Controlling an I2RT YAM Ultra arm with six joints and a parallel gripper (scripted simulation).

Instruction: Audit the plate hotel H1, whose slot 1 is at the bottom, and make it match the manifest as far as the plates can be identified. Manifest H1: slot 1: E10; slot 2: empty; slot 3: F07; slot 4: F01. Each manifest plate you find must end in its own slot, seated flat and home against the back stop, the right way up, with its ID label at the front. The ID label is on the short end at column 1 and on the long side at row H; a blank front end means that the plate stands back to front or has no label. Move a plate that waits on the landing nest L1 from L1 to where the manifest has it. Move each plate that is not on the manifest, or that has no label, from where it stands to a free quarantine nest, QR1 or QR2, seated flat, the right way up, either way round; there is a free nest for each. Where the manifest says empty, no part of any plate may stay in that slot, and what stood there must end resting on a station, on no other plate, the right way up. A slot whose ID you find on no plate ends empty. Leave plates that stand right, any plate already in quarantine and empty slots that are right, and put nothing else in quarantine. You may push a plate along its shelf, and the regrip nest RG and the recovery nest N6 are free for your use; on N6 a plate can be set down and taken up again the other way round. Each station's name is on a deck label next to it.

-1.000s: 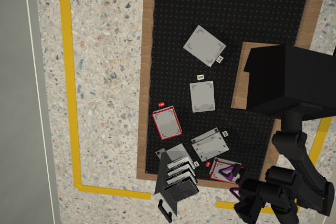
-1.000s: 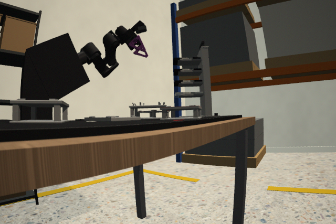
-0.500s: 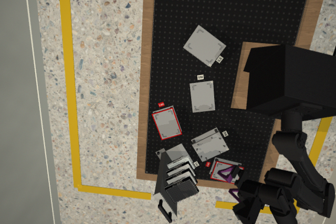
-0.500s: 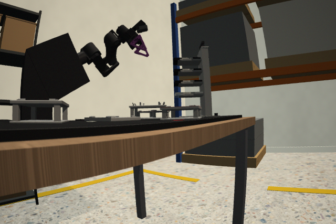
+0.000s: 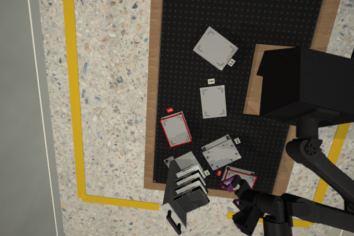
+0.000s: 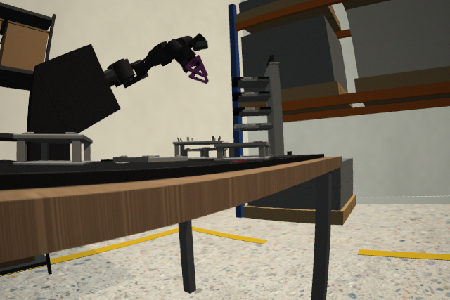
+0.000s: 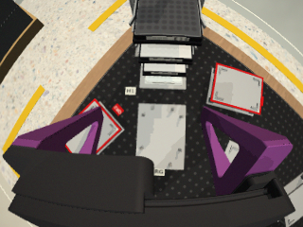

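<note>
The plate hotel H1 (image 5: 171,187) (image 6: 275,107) stands at the table's near-left corner. A dark well plate (image 5: 191,199) (image 7: 167,9) lies in its top slot. The front ends of lower plates (image 5: 188,178) (image 7: 166,51) show stepped below it, with pale labels too small to read. In the side view the three upper shelves (image 6: 253,96) look dark and the lowest shelf (image 6: 253,129) looks light grey. My gripper (image 5: 230,194) (image 6: 197,72) (image 7: 151,112) is open and empty. It hangs high above the red-framed quarantine nest (image 5: 245,178) (image 7: 104,128), to the right of the hotel.
The other red-framed quarantine nest (image 5: 175,129) (image 7: 237,89), the RG nest (image 5: 220,153) (image 7: 161,129), the N6 nest (image 5: 213,101) and the L1 nest (image 5: 214,47) show bare grey tops. The robot's black base box (image 5: 308,82) (image 6: 69,89) stands at the table's right.
</note>
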